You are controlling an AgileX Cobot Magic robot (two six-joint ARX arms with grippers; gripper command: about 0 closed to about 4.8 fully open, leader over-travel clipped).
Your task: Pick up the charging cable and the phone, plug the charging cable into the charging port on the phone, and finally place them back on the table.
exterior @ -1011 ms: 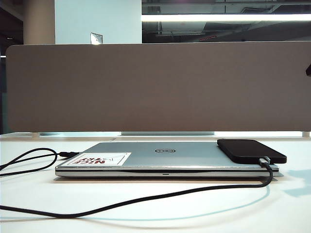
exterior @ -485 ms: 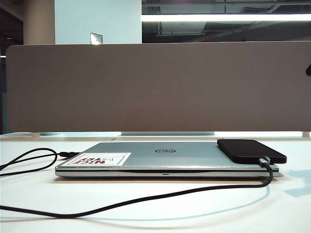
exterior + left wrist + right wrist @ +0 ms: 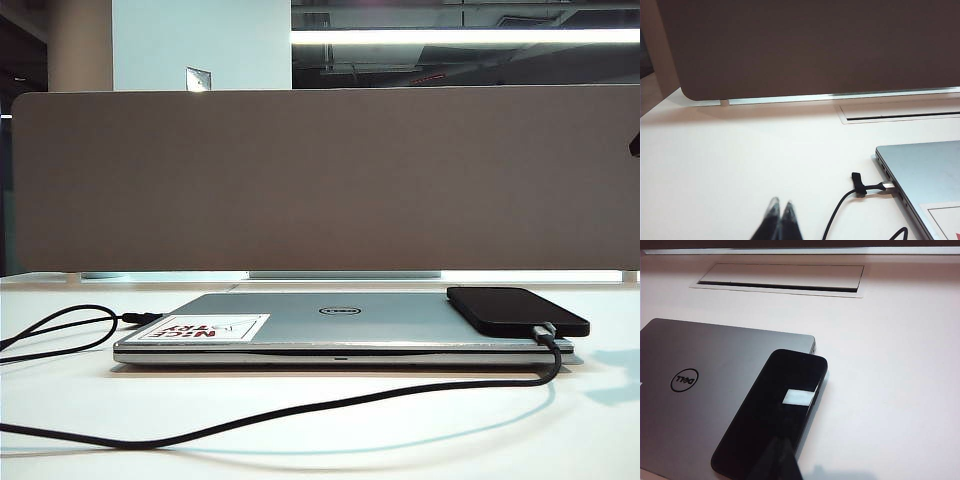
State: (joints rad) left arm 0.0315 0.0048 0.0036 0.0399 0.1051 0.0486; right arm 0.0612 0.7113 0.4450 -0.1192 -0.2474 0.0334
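Observation:
The black phone (image 3: 515,310) lies flat on the right end of the shut silver laptop (image 3: 340,325). The charging cable (image 3: 300,409) has its silvery plug (image 3: 545,331) seated in the phone's near short edge, which hides the charging port. The cord curves down over the white table (image 3: 330,385) and off to the left. Its other end sits in the laptop's side (image 3: 887,186). Neither gripper shows in the exterior view. My left gripper (image 3: 781,201) is shut and empty over bare table beside the cord (image 3: 837,215). My right gripper (image 3: 781,439) is shut and empty, well clear of the phone (image 3: 775,410).
An upright brown divider panel (image 3: 320,180) closes off the back of the table. A long cable slot (image 3: 780,277) is set into the tabletop behind the laptop (image 3: 695,380). A red and white sticker (image 3: 205,328) marks the laptop lid.

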